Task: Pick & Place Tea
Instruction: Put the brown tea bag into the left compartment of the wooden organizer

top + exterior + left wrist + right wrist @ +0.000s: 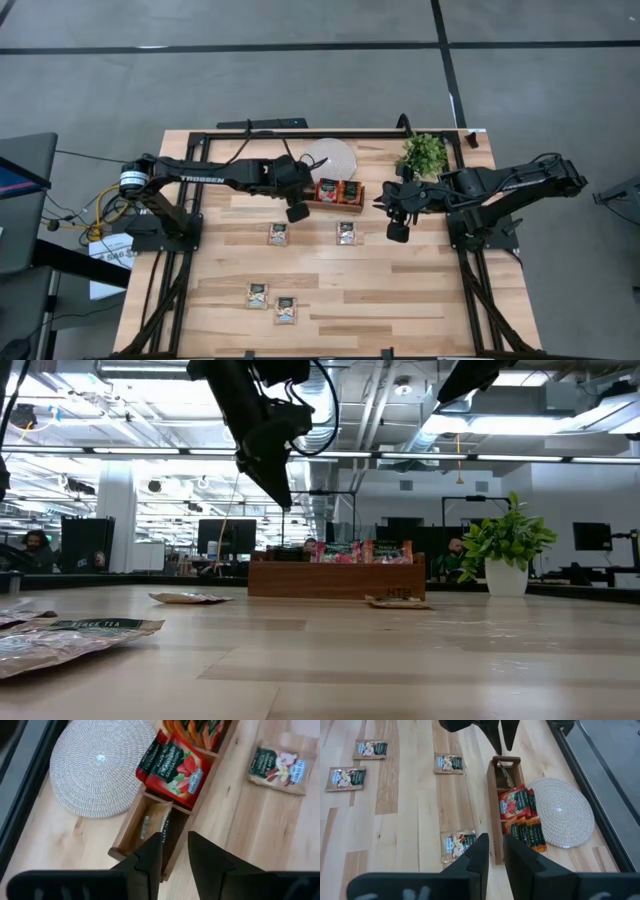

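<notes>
Loose sachets (278, 234) flat; red ones (328, 190) upright

You have a wooden tray (334, 206) with three compartments near the table's (400, 300) far edge. Just behind it lies a round woven mat (333, 157). A potted plant (424, 154) stands to the tray's right.

The wooden table (400, 300) carries a tray (336, 204), woven mat (332, 156), plant (424, 155) and seemingly four loose sachets (278, 234).
</notes>
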`<state>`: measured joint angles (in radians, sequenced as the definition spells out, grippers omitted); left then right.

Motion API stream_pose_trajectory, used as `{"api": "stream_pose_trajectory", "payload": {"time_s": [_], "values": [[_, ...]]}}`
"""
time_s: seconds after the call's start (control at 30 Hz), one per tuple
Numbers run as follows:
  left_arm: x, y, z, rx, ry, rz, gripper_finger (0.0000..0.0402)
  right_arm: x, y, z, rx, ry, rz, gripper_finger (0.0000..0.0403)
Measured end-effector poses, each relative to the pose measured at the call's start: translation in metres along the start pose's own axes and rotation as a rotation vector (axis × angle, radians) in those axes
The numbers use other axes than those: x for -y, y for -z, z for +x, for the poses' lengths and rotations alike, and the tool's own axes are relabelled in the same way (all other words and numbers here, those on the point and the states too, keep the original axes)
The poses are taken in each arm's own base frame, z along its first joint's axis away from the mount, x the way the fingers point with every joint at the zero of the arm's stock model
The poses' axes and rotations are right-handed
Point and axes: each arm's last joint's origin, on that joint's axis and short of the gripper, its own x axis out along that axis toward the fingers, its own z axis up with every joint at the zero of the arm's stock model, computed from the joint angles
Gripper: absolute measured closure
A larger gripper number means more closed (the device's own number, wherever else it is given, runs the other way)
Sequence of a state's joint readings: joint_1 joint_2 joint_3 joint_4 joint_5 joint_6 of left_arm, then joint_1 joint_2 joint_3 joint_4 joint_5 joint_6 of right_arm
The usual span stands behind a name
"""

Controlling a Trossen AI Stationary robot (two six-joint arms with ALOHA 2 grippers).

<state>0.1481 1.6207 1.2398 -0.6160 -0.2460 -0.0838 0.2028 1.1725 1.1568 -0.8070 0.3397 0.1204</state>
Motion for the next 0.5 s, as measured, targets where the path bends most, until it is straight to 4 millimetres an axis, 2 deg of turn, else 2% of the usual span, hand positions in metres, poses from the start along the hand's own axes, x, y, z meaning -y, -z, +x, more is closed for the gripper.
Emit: {"api": "stream_pose_trajectory", "payload": {"time_s": [0.3,0.5], "values": [[0.0038,0.0004,-0.0005,-0.008,0.084,-0.006,0.0310,0.0000,0.0000,0.0000,0.000,0.000,0.001,0.0353],[0.0038,0.0006,-0.0003,-0.010,0.087,0.008,0.0260,0.0000,0.0000,0.0000,0.000,0.001,0.003,0.0353]]}}
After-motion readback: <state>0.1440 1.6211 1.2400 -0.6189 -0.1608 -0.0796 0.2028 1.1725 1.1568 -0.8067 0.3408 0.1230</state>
